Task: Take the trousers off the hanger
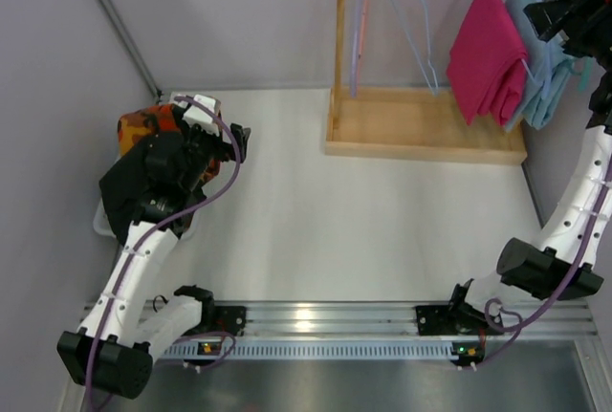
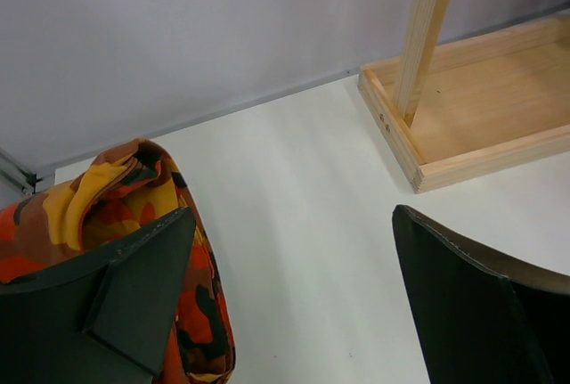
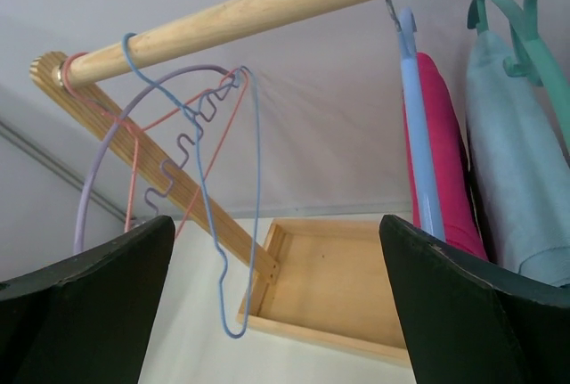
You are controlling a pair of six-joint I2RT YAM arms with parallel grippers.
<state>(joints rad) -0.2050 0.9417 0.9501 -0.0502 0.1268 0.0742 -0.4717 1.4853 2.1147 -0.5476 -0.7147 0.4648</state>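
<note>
Right pincer (image 3: 276,304) is spread wide up by the pink trousers (image 3: 456,179), ready to grab; left pincer (image 2: 294,304) is apart too, idle.

The left arm (image 1: 143,249) folds up from the lower left of the top view to mid-left, with the left tool (image 1: 239,141) pointing right, jaws wide apart. The right arm (image 1: 583,192) stretches up the right edge, lifting the right tool (image 3: 276,222) into the upper right corner, jaws also spread wide.

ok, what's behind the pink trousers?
A pale blue garment on a teal hanger, partly covered by the pink trousers. Whether anything hangs past it can't be seen.
</note>
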